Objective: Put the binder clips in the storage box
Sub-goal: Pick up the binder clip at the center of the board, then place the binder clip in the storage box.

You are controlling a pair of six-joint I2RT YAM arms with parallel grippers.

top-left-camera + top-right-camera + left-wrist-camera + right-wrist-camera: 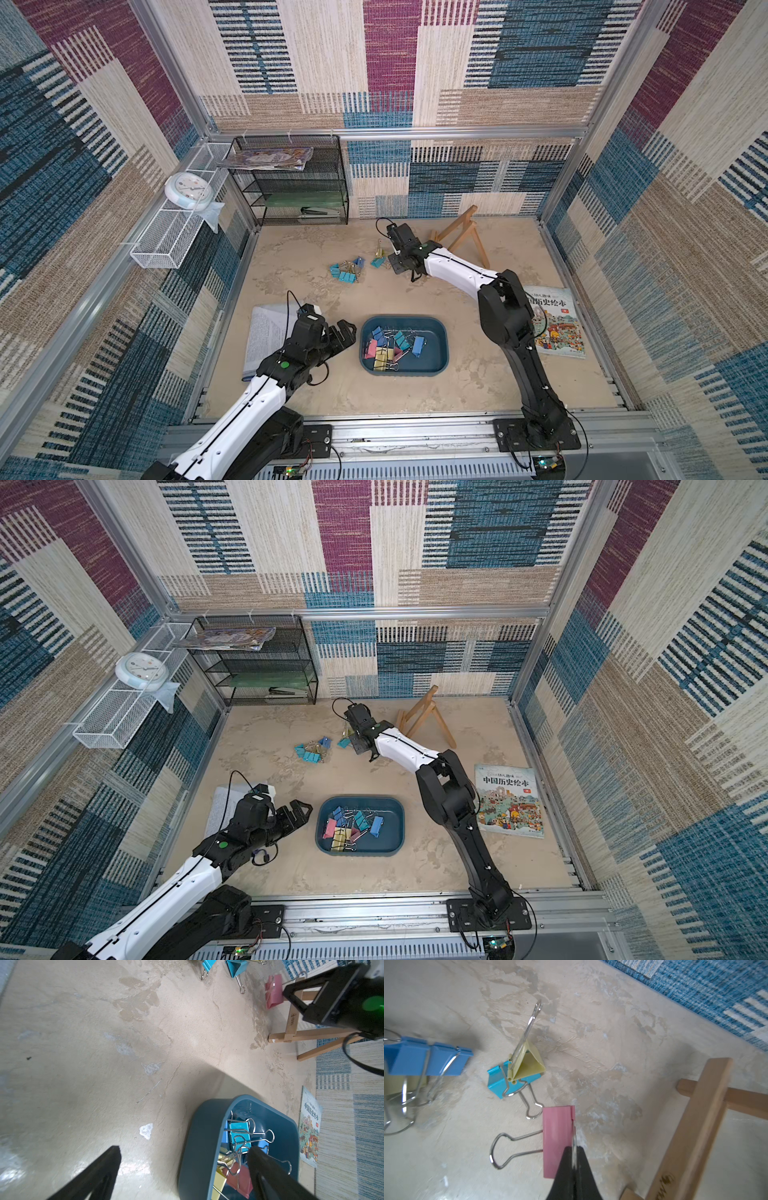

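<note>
Now our right jaws are pinched shut on a wire handle of the pink binder clip, at the tabletop's far side by the wooden stand, so we judge the grasp made and the lift and carry to the storage box next. Our left jaws stand wide and empty beside that box.

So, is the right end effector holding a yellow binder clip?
No, the right end effector is shut on the wire handle of a pink binder clip.
</note>
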